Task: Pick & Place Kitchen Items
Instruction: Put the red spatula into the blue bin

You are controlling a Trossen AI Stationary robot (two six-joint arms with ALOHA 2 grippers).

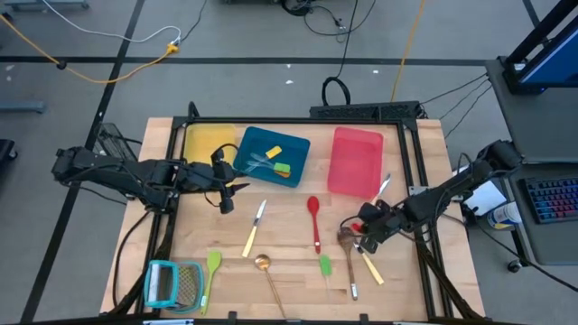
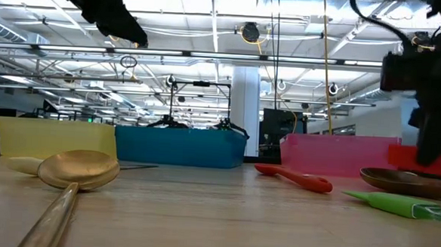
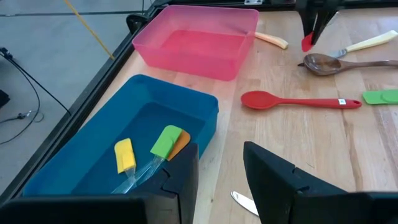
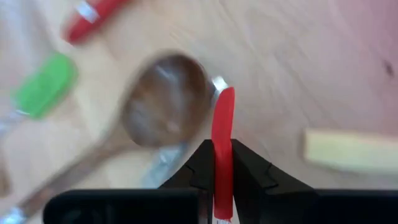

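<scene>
I see the tabletop (image 1: 298,271) with yellow tray (image 1: 209,142), blue tray (image 1: 293,149) and pink tray (image 1: 355,161) along its 12 o'clock edge. Two green spatulas (image 1: 324,265), the red spoon (image 1: 314,219), brass spoon (image 1: 264,267) and wooden spoon (image 1: 348,244) lie toward 6 o'clock. My left tool (image 3: 221,165) hangs with fingers parted beside the blue tray. My right tool (image 4: 222,163), at 4 o'clock, pinches a small red-tipped tool (image 4: 223,134) just above the wooden spoon.

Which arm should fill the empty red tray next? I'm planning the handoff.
Right, probably. Its claw is shut on a red-tipped tool beside the red tray; the left claw hangs open near the blue tray.
</scene>
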